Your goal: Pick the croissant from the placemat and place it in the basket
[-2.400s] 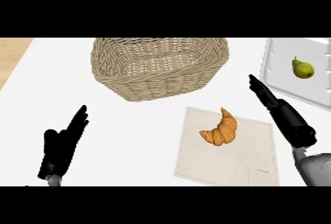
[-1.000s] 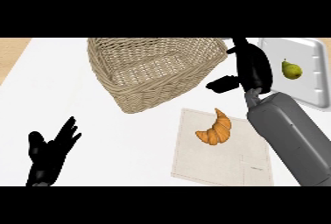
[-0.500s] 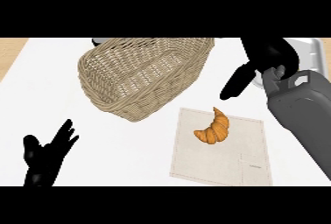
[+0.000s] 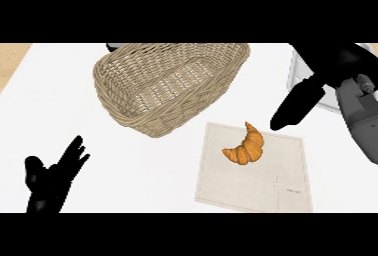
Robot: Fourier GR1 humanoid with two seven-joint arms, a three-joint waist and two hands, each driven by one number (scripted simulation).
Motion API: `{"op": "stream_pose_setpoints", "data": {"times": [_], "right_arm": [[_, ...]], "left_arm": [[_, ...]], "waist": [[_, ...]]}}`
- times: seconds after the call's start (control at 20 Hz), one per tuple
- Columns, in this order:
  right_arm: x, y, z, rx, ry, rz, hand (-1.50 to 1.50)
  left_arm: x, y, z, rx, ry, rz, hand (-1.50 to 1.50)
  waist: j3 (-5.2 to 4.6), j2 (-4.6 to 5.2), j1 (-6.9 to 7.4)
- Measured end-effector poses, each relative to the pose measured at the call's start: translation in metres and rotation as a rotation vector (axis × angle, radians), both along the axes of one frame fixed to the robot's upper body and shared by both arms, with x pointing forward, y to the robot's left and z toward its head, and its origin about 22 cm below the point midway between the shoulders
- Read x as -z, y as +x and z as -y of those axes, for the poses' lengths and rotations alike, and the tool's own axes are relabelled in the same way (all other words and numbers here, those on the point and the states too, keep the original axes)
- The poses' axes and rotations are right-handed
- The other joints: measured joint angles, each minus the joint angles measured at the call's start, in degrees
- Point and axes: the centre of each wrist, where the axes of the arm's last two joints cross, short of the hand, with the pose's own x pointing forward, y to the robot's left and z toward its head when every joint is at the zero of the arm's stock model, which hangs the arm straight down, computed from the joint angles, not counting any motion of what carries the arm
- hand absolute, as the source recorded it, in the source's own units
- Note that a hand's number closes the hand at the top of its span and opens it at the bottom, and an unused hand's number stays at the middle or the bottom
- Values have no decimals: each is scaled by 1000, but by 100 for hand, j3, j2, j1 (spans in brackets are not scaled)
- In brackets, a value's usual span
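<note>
Right robot hand (image 4: 325,70), released, thumb down toward the croissant (image 4: 246,145); left robot hand (image 4: 48,180) released too.

Apparently open right robot hand (image 4: 332,62); left robot hand (image 4: 49,179) rests open.

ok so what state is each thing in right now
croissant: lying on the placemat, not held
placemat: flat, croissant on its upper part
basket: open side up, nothing visible inside
right hand: open, thumb pointing down beside the croissant, not touching it
left hand: open, resting at lower left, holding nothing
</note>
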Motion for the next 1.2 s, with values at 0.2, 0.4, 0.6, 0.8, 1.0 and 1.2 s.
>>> {"op": "stream_pose_setpoints", "data": {"times": [0.2,0.4,0.6,0.8,1.0,1.2], "right_arm": [[1,-13,4,-12,2,-15,-150],[10,-24,3,-17,10,-23,-150],[25,-34,4,-14,7,-23,-150],[44,-32,9,22,-6,-28,-150],[71,-36,7,40,-35,-68,-150],[93,-39,8,58,-49,-94,-150]], "left_arm": [[-1,2,2,3,1,1,0],[-1,5,0,14,-2,2,0],[0,6,-1,21,-5,10,0],[-2,9,3,30,-7,9,0],[-1,9,6,37,-6,12,0],[1,9,7,40,-6,17,0]], "waist": [[7,27,44],[12,55,101],[18,70,138],[24,94,205],[23,100,229],[35,102,247]]}}
